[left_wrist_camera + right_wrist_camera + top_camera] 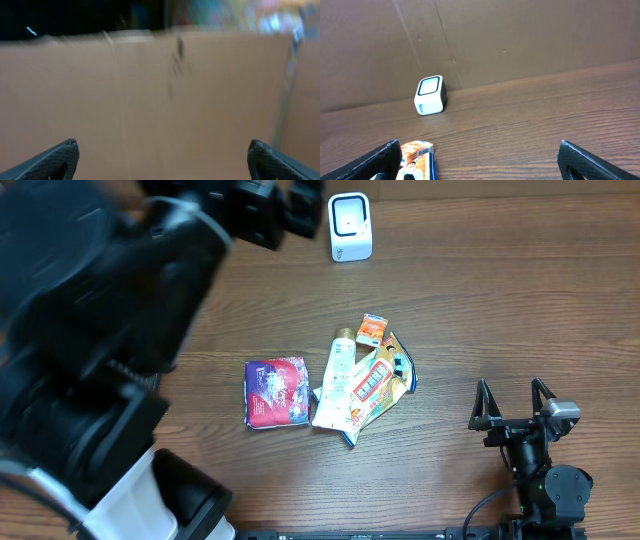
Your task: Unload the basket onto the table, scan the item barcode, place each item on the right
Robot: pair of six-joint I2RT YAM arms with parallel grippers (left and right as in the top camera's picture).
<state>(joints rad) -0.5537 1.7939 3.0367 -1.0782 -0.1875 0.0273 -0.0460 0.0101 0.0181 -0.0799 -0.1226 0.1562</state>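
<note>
Several items lie in a loose pile mid-table: a purple-red packet (277, 391), a white tube (335, 380), an orange-and-white packet (372, 385) and a small orange packet (373, 328). The white barcode scanner (350, 227) stands at the back by the cardboard wall, and the scanner (430, 95) also shows in the right wrist view. My right gripper (512, 405) rests at the front right, open and empty, apart from the pile. In its own view the right gripper (479, 145) has an orange packet (417, 160) by its left finger. My left gripper (163, 143) is open, empty, facing blurred cardboard.
My left arm (100, 330) is raised near the overhead camera, a large blurred dark mass that hides the table's left side. A brown cardboard wall (520, 40) closes off the back. Bare wooden tabletop (520, 310) lies to the right of the pile.
</note>
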